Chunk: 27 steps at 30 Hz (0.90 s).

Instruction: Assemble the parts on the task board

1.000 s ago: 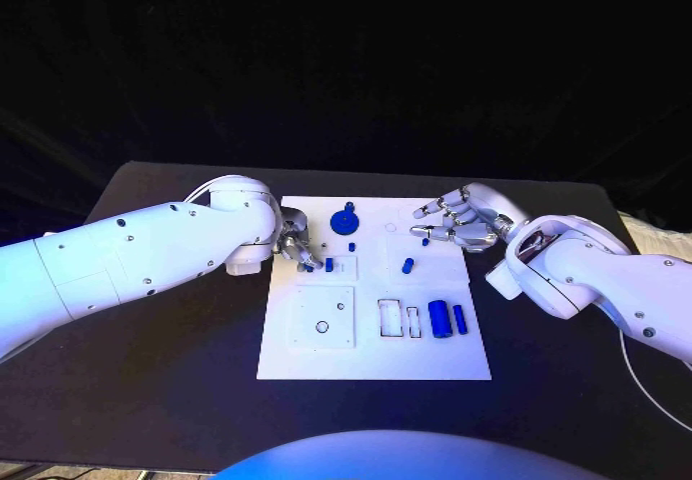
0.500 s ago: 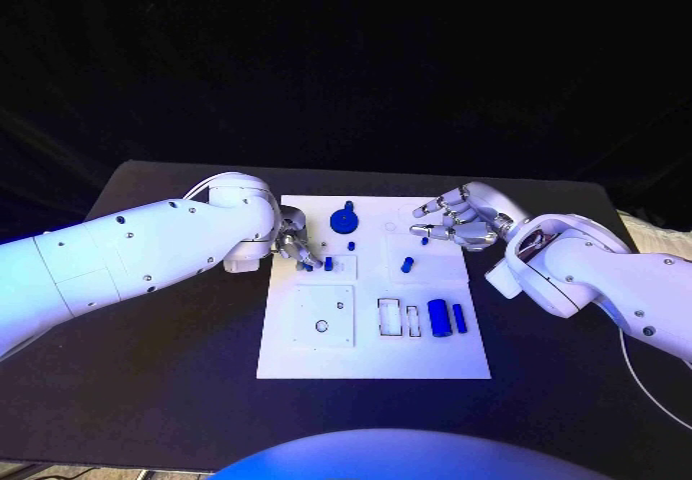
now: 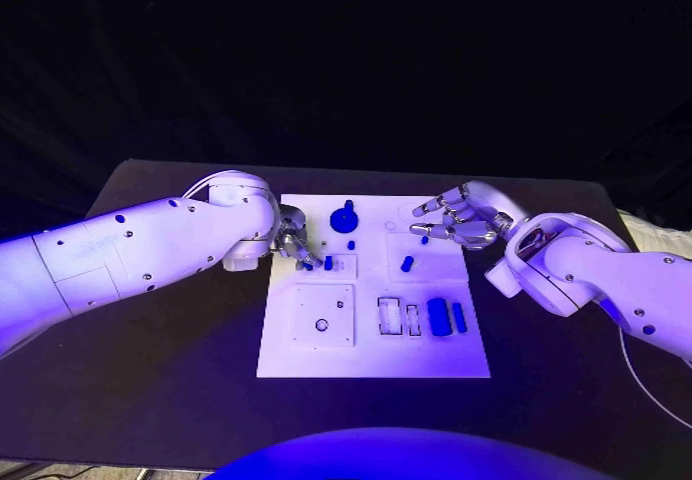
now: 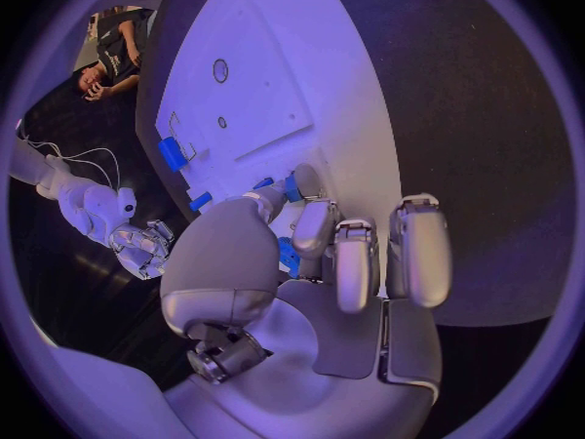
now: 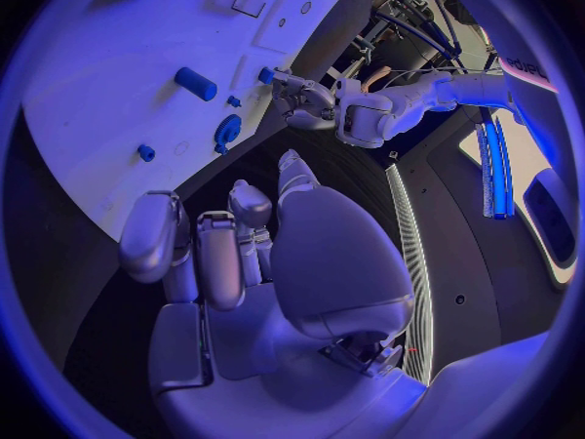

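The left robot hand (image 3: 294, 245) pinches a small blue part (image 4: 288, 257) at the task board's (image 3: 372, 355) edge; the right robot hand (image 3: 459, 222) hovers with fingers spread, holding nothing.

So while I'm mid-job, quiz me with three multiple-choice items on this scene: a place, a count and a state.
1. Where is the round blue plastic part?
A. At the far end of the flat white task board
B. At the board's near edge
C. Off the board

2. How many elongated blue parts lie side by side in the board's near right area?
A. None
B. Two
C. Five

3. How is the right robot hand?
A. Gripping the round part
B. Pressed flat on the board's near edge
C. Holding nothing, fingers apart

Answers:
1 A, it sits near the far edge.
2 B, a thick one and a thin one lie beside each other.
3 C, the right wrist view shows nothing in its fingers.
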Each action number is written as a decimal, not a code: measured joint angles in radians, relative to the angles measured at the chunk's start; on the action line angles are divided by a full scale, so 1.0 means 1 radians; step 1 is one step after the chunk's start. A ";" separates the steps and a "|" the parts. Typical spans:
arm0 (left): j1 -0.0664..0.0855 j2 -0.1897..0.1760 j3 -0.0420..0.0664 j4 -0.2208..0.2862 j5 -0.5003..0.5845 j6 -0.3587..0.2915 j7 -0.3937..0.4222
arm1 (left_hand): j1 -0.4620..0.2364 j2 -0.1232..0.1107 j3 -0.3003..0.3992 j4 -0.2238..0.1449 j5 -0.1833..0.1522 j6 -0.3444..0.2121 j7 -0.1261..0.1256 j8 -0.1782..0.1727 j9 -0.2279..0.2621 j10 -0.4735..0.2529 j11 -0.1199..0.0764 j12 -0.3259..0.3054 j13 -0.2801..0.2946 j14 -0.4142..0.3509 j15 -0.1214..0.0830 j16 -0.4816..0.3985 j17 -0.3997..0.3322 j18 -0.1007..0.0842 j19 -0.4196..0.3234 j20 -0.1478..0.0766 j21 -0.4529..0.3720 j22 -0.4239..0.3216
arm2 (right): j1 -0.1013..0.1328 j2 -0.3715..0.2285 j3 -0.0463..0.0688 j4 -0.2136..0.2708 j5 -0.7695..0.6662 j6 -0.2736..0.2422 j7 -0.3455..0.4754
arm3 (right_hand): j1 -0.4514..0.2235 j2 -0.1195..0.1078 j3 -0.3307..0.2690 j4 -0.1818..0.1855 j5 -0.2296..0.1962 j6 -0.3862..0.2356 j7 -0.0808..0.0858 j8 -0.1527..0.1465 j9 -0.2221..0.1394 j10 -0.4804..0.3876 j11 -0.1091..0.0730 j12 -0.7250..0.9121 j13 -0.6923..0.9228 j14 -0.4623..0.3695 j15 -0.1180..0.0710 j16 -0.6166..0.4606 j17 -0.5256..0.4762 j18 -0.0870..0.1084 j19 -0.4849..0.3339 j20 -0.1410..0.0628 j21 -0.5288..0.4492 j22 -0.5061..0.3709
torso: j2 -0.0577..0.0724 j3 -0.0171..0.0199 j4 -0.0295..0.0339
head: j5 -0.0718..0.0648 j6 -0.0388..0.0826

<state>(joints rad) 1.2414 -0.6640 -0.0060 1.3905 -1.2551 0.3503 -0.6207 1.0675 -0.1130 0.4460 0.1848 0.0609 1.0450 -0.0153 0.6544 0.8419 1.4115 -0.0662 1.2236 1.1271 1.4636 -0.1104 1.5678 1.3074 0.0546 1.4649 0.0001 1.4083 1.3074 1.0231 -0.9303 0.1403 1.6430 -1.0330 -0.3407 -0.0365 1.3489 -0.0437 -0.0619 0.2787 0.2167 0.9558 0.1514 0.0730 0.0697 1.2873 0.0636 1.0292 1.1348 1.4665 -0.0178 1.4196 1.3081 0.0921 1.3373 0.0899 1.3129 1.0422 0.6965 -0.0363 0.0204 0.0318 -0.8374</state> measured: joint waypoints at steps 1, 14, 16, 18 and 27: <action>0.000 0.000 0.000 0.000 0.000 0.001 0.000 | -0.003 0.000 -0.003 0.002 0.000 0.002 0.002 0.000 0.000 0.000 0.000 0.000 0.000 0.000 0.000 0.000 0.000 0.000 0.000 0.000 0.000 0.000 | 0.000 0.000 0.000 0.000 0.000 0.000 0.000 | 0.000 0.000 0.000 0.000 0.000 0.000 0.000 0.000 0.000 0.000 0.000 0.000 0.000 0.000 0.000 0.000 0.000 0.000 0.000 0.000 0.000 0.000 | 0.000 0.0002 0.0000 | 0.000 0.000; 0.000 -0.002 0.000 -0.002 -0.011 0.013 -0.001 | -0.026 0.002 -0.034 0.023 0.000 0.007 0.000 -0.002 0.000 0.000 0.000 0.000 0.000 0.000 0.000 0.000 0.000 0.000 0.000 0.000 0.000 0.000 | 0.000 0.000 0.000 0.000 0.000 0.001 0.000 | 0.000 0.000 0.000 0.000 0.000 0.000 0.000 0.000 0.000 0.000 0.000 0.000 0.000 0.000 0.000 0.000 0.000 0.000 0.000 0.000 0.000 0.000 | 0.000 0.0004 0.0002 | 0.001 0.000; 0.000 -0.002 0.000 -0.002 -0.012 0.014 -0.001 | -0.027 0.002 -0.046 0.030 0.000 0.008 0.000 -0.002 0.001 0.000 0.000 0.000 0.000 0.000 0.000 0.000 0.000 0.000 0.000 0.000 0.000 0.000 | 0.000 0.000 0.000 0.000 0.000 0.001 0.000 | 0.000 0.000 0.000 0.000 0.000 0.000 0.000 0.000 0.000 0.000 0.000 0.000 0.000 0.000 0.000 0.000 0.000 0.000 0.000 0.000 0.000 0.000 | 0.000 0.0004 0.0003 | 0.001 -0.001; 0.000 -0.002 0.000 -0.002 -0.015 0.015 -0.002 | -0.038 0.001 -0.055 0.039 0.002 0.013 0.002 -0.002 0.001 0.000 0.000 0.000 0.000 0.000 0.000 0.000 0.000 0.000 0.000 0.000 0.000 0.000 | 0.000 0.000 0.000 0.000 0.000 0.001 0.000 | 0.000 0.000 0.000 0.000 0.000 0.000 0.000 0.000 0.000 0.000 0.000 0.000 0.000 0.000 0.000 0.000 0.000 0.000 0.000 0.000 0.000 0.000 | 0.000 0.0004 0.0003 | 0.001 -0.001; -0.001 -0.001 -0.001 -0.003 -0.023 0.009 -0.004 | -0.064 -0.005 -0.131 0.079 0.002 0.020 -0.001 -0.006 0.005 0.000 0.000 0.000 0.000 0.000 0.000 0.000 0.000 0.000 0.000 0.000 0.000 0.000 | 0.000 0.000 0.000 0.000 0.000 0.001 0.000 | 0.000 0.000 -0.003 -0.003 0.000 0.000 0.000 0.000 0.000 0.000 0.000 0.000 -0.002 0.000 0.000 0.000 0.000 0.000 0.000 0.000 0.000 -0.003 | 0.000 0.0004 -0.0006 | 0.002 0.000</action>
<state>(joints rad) 1.2405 -0.6651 -0.0075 1.3877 -1.2786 0.3595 -0.6242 1.0031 -0.1179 0.3149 0.2637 0.0629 1.0650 -0.0164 0.6482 0.8464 1.4115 -0.0662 1.2236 1.1269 1.4636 -0.1104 1.5678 1.3073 0.0547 1.4649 0.0001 1.4083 1.3074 1.0231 -0.9299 0.1403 1.6427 -1.0330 -0.3399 -0.0364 1.3489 -0.0437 -0.0647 0.2758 0.2167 0.9558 0.1514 0.0730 0.0698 1.2874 0.0635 1.0292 1.1330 1.4665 -0.0178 1.4196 1.3078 0.0922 1.3373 0.0899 1.3129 1.0389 0.6966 -0.0360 0.0198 0.0338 -0.8370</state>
